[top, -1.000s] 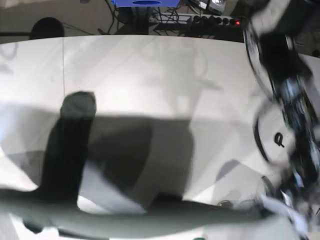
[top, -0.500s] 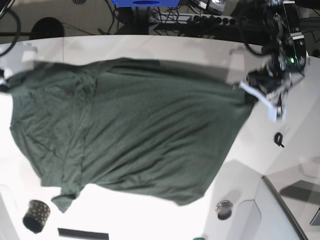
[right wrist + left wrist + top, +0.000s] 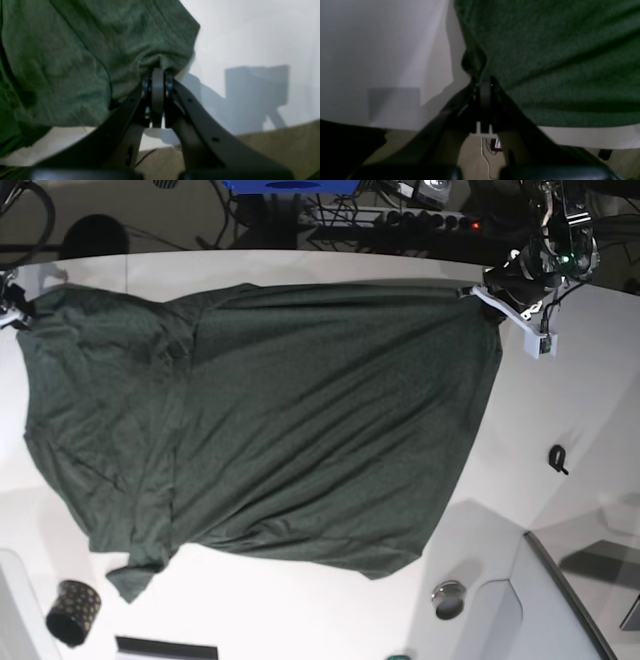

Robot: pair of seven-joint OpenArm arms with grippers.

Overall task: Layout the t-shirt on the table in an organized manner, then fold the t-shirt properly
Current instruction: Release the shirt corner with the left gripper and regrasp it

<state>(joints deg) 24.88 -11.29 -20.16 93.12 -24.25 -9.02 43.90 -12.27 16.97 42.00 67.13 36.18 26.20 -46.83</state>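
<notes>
The dark green t-shirt [image 3: 270, 420] lies spread wide over the white table [image 3: 560, 390], its far edge stretched between my two grippers. At the far right of the base view my left gripper [image 3: 487, 286] is shut on one corner of the shirt. The left wrist view shows those jaws [image 3: 481, 81] pinching a fold of the t-shirt [image 3: 557, 50] above the table [image 3: 382, 50]. My right gripper [image 3: 15, 308] holds the far left corner. In the right wrist view it [image 3: 158, 72] is shut on bunched t-shirt fabric [image 3: 75, 50] over the table [image 3: 250, 37].
A small black clip [image 3: 558, 459] lies on the table to the right of the shirt. A round metal piece [image 3: 449, 598], a dotted black cup [image 3: 73, 611] and a black strip [image 3: 165, 647] sit near the front edge. Cables and a power strip [image 3: 420, 222] run behind the far edge.
The shirt, first swung up blurred close to the camera, has come down flat. Both grippers carried its held edge toward the table's far side, pulling it straighter.
</notes>
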